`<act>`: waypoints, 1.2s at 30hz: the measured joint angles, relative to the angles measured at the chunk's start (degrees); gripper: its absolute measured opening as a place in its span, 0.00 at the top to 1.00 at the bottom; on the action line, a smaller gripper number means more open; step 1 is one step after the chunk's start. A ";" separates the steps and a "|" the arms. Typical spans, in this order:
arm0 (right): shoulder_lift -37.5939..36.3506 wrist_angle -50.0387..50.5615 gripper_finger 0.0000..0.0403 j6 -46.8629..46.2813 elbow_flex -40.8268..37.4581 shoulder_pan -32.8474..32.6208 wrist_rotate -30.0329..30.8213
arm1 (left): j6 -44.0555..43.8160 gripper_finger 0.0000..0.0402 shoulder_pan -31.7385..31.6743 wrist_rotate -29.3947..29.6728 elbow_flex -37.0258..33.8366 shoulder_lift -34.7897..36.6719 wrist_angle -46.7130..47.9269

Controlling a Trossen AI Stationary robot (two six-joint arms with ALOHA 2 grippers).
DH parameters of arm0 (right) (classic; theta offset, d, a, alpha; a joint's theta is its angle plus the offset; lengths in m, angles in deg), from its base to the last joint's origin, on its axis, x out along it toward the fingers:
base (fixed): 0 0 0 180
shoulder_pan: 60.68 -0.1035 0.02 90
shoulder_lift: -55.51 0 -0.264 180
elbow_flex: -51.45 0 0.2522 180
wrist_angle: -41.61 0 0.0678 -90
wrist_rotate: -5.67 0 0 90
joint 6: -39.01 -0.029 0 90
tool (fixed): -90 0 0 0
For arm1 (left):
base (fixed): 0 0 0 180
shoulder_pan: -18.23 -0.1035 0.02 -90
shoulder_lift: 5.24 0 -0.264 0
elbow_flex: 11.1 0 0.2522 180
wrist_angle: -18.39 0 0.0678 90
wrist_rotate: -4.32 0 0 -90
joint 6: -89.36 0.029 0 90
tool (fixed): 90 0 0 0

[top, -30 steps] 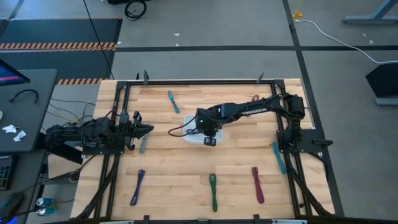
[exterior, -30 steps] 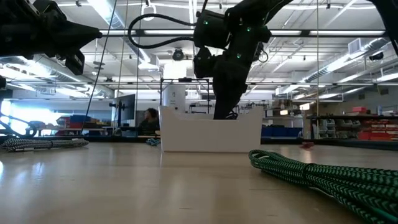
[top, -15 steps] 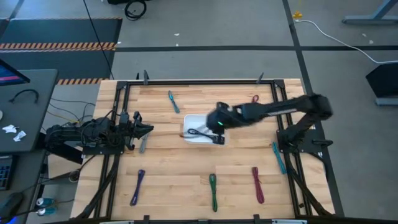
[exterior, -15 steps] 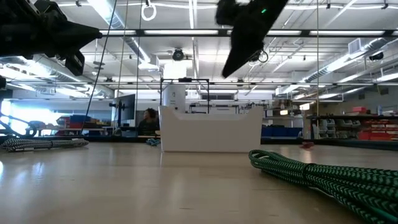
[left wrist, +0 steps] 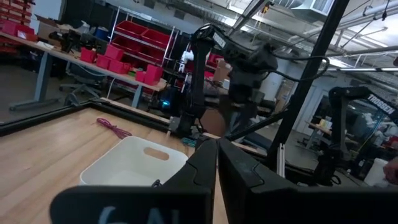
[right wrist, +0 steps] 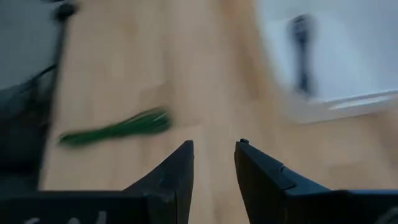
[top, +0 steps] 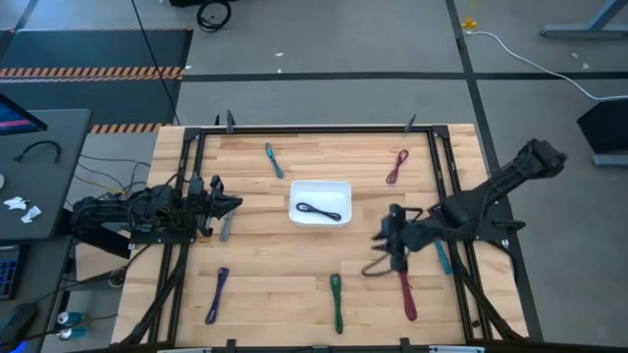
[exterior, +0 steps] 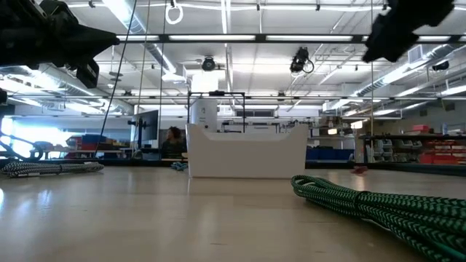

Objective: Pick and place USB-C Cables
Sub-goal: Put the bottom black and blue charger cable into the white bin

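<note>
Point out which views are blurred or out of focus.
Right wrist view: motion-smeared, the green cable and white bin soft. Low view: the near green cable is soft. Left wrist view: the left claw up close is soft. High view: sharp.

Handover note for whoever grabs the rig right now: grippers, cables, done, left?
Right gripper: open, empty, above the table near the dark red cable.
Left gripper: shut, empty, parked at the table's left edge beside the grey cable.
Done: one black cable lies in the white tray.
Left on the table: two teal, purple, green, two dark red (second), grey.
</note>
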 joint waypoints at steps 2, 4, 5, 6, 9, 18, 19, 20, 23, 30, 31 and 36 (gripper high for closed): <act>-0.53 -0.88 0.70 -0.34 -1.18 -0.41 -3.31 | 0.65 0.95 -0.01 0.97 0.00 -0.02 0.02; -0.58 1.35 0.70 -6.29 -1.13 0.29 -7.43 | 0.66 0.96 0.00 2.35 0.00 0.00 -0.04; -0.24 3.41 0.70 -10.11 -0.76 0.75 -10.14 | 0.67 0.97 0.00 2.97 0.00 0.00 -0.01; 0.20 5.17 0.70 -13.93 -0.44 1.18 -13.03 | 0.69 0.97 0.00 3.62 0.00 0.00 -0.05; 1.69 8.19 0.70 -23.64 -0.50 0.91 -21.08 | 0.73 0.97 -0.02 5.00 0.00 0.00 -0.04; 6.70 27.33 0.61 -40.29 -1.50 -4.59 -31.17 | 0.82 0.94 -0.02 5.49 0.00 -0.01 -0.02; 7.03 29.67 0.59 -41.60 -1.52 -4.94 -31.86 | 0.83 0.94 -0.02 5.49 0.00 0.00 0.02; 7.37 31.73 0.56 -42.94 -1.52 -5.30 -32.47 | 0.85 0.95 -0.02 5.48 0.00 -0.02 0.03; 8.24 37.84 0.50 -46.05 -1.52 -6.39 -33.16 | 0.84 0.96 -0.02 5.50 0.00 -0.01 0.05; 11.10 42.24 0.42 -51.03 -3.53 -7.17 -29.60 | 0.82 0.95 -0.02 5.48 0.00 -0.01 0.07; 11.25 40.70 0.42 -51.36 -4.58 -7.19 -29.40 | 0.82 0.95 -0.02 5.48 0.00 -0.01 0.10; 11.23 32.65 0.45 -54.56 -11.33 -7.17 -30.14 | 0.82 0.94 -0.02 5.48 0.00 0.00 0.08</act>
